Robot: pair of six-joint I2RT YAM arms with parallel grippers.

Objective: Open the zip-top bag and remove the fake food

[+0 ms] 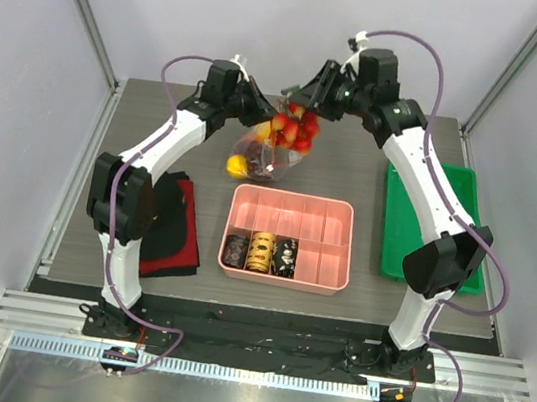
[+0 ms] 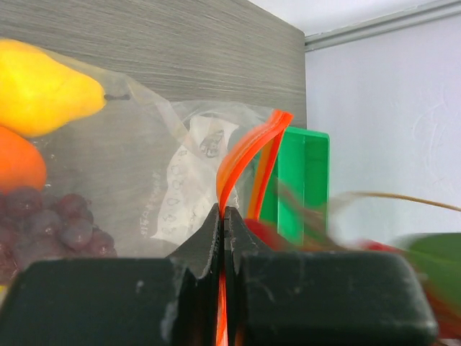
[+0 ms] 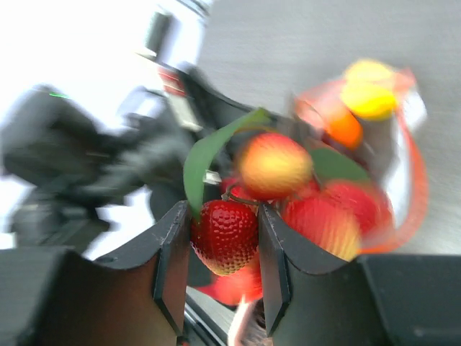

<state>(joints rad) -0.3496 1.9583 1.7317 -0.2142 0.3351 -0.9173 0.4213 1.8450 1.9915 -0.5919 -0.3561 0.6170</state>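
The clear zip-top bag [image 1: 268,152] hangs above the far middle of the table. My left gripper [image 2: 223,210] is shut on its red-orange zip strip [image 2: 248,148]. Through the plastic I see a yellow pear [image 2: 43,86], an orange [image 2: 18,164] and purple grapes [image 2: 61,225]. My right gripper [image 3: 225,213] is shut on a red strawberry [image 3: 225,236], part of a fake food cluster [image 1: 296,127] of red and yellow fruits with green leaves at the bag's mouth. In the top view the left gripper [image 1: 260,111] and the right gripper [image 1: 304,100] flank that cluster.
A pink compartment tray [image 1: 295,197] lies near the middle, with three dark and gold cylinders [image 1: 260,252] in its front left slots. A green tray [image 1: 399,243] sits at the right under the right arm. A black and red cloth [image 1: 175,230] lies at the left.
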